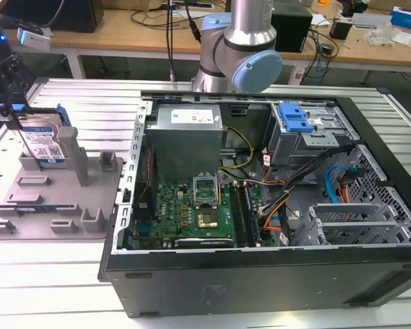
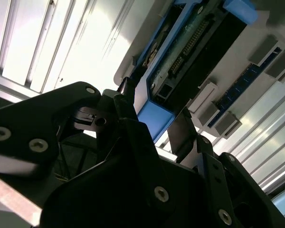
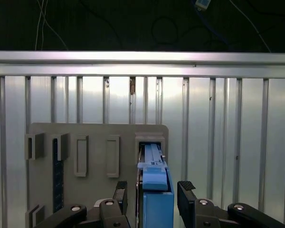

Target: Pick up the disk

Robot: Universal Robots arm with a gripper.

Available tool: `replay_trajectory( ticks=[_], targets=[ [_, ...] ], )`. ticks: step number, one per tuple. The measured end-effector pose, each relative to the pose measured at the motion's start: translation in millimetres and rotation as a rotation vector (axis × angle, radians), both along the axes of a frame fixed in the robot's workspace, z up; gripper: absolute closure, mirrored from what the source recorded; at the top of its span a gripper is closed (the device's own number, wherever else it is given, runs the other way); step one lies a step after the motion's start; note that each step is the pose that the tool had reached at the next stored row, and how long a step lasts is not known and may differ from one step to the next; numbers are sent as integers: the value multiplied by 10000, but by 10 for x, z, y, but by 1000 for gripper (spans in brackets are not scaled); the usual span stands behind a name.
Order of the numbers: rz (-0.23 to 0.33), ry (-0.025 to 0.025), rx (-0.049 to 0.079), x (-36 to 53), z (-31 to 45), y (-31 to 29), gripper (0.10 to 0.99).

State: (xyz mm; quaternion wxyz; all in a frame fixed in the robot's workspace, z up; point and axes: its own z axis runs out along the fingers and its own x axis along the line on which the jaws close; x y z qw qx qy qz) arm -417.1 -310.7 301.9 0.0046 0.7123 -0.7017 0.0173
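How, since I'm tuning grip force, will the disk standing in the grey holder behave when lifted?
The disk looks like a rigid metal slab, so probably stiff and heavy for its size. Its blue plastic rails may be slippery. Standing on edge in the holder, it could tip if nudged sideways.

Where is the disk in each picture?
Exterior view: the disk stands upright in the grey holder, at the exterior view's left.
First wrist view: the disk shows its blue edge between the jaws, in the holder.
Second wrist view: the disk is edge-on, beyond the jaws.
Shared landmark: the grey holder.
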Motion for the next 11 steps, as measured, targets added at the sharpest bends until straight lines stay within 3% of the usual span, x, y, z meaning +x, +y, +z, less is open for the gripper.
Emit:
replay_trajectory(
  ticks=[10, 11],
  targets=[
    [0, 0, 0, 0, -10, -3, 557],
    [0, -1, 1, 0, -11, -3, 631]
  ],
)
